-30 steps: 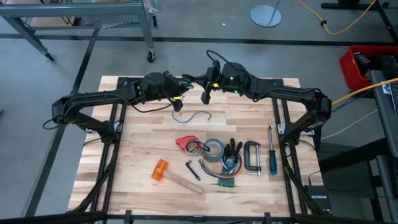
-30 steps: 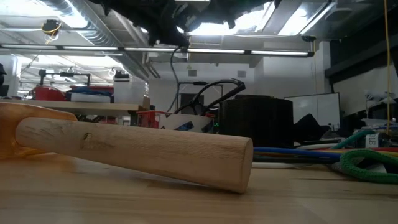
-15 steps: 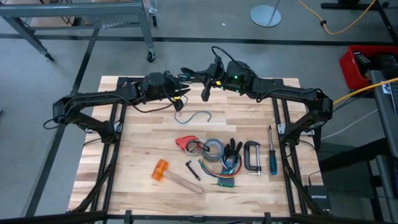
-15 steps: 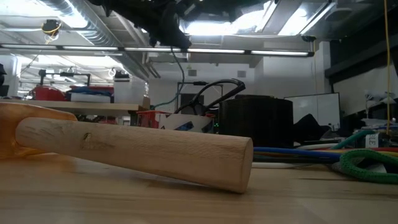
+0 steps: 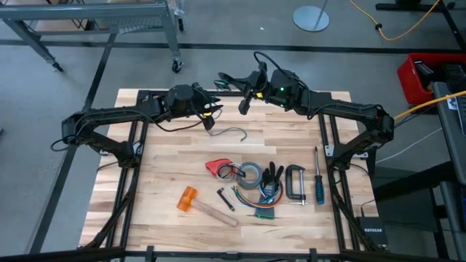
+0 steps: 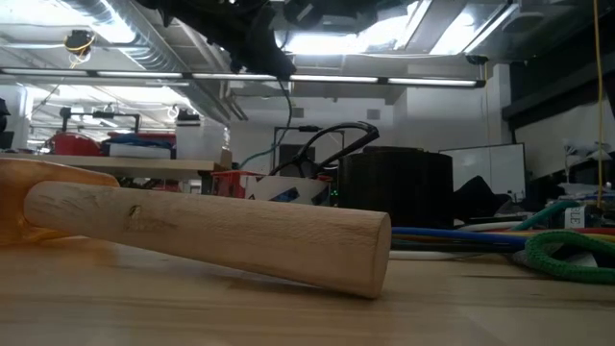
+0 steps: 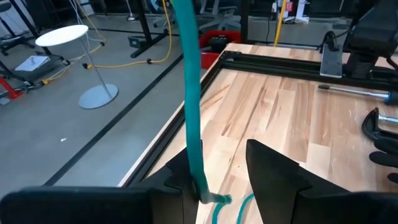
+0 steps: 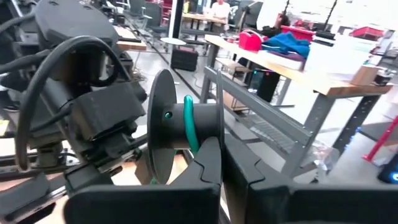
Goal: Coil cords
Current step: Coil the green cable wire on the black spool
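While gripping a black spool (image 8: 163, 127), the clenched right gripper (image 5: 244, 102) is hovering over the worktop's far edge.
Teal cord (image 7: 193, 99) is running between the released left gripper's (image 5: 211, 116) fingers, trailing onto the worktop (image 5: 167, 175).

free: left side and far corners of the table (image 5: 156, 175) are bare wood | blocked: near middle has hammer (image 5: 196, 204), tape roll (image 5: 251, 175), clamp (image 5: 295, 182), screwdriver (image 5: 318, 178)

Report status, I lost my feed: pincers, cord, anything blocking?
Left pincer open, cord running up through it. Right pincer shut on spool, cord wound round it. Nothing seen in the way.
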`<state>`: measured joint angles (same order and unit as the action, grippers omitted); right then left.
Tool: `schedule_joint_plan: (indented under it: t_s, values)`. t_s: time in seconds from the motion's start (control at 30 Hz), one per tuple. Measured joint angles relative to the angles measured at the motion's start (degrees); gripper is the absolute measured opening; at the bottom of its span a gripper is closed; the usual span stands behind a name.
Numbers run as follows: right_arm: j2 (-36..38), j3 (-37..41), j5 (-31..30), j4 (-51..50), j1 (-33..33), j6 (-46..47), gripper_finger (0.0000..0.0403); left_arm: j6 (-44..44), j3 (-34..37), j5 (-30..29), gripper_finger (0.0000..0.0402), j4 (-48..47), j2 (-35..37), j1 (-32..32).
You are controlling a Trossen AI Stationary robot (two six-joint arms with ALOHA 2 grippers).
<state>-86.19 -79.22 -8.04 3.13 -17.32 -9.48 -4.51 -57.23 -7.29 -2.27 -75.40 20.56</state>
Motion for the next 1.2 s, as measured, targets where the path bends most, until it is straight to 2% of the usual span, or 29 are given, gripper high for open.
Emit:
schedule_joint_plan:
  t_s: [0.27,0.47,0.73,1.2]
  values:
    - [0.0,0.0,-0.6,0.1,0.0,-1.0,0.0001,0.0,0.0,0.0,0.0116,-0.2,0.0,1.3]
    - [0.0,0.0,-5.4,0.9,0.0,-1.5,0.0001,0.1,-0.1,0.0,0.0115,-0.2,0.0,2.2]
    - [0.0,0.0,-5.5,4.6,0.0,-1.5,0.0001,1.1,-0.1,-0.4,0.0115,-0.1,0.0,2.9]
    - [-0.1,0.0,-4.3,5.0,0.0,-1.2,0.0001,1.1,-0.1,-2.3,0.0115,0.5,0.0,2.9]
